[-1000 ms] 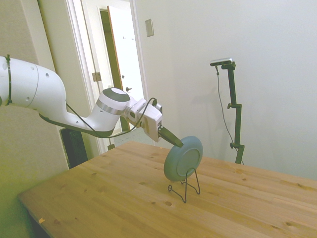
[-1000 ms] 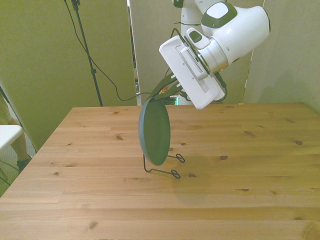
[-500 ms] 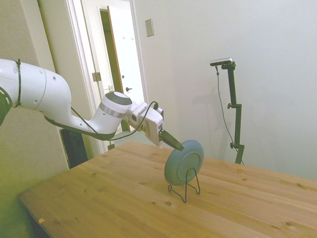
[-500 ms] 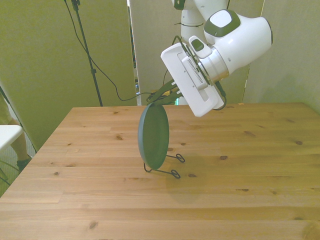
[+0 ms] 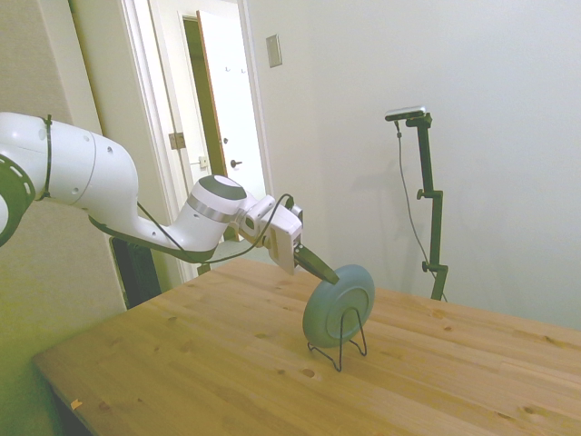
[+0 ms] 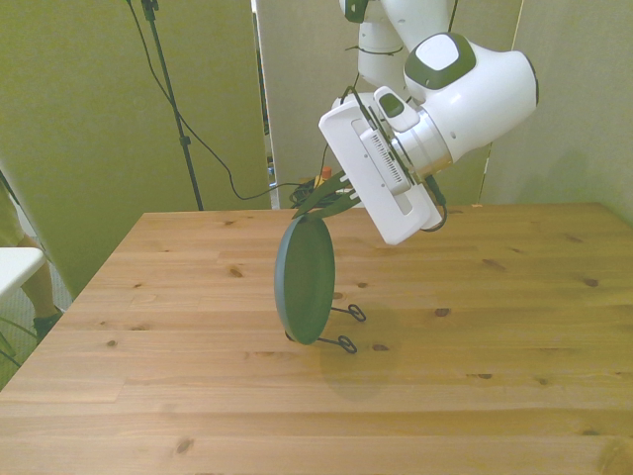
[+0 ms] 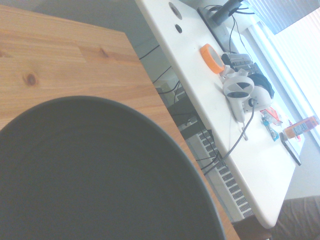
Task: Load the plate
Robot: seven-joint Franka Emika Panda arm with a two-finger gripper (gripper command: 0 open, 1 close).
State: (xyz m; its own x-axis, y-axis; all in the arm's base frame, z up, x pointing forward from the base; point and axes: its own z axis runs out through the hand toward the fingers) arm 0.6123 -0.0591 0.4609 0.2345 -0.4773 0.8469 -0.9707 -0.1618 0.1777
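Plate [image 5: 338,304] stands on edge in the wire stand [image 5: 339,343] on the table [image 5: 227,363] — face tilted back (nearly upright) — my gripper [image 5: 329,273] clamped on its top rim.

Matte plate [image 5: 339,305], knotty wooden table [image 6: 475,327]

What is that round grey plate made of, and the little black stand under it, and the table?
The plate looks like matte-glazed ceramic or maybe plastic: even grey-teal, no shine, raised rim. I can't tell which. The stand looks like thin black-coated metal wire, bent into loops. The table is wood, probably pine: pale planks with visible grain and dark knots, with a soft sheen.
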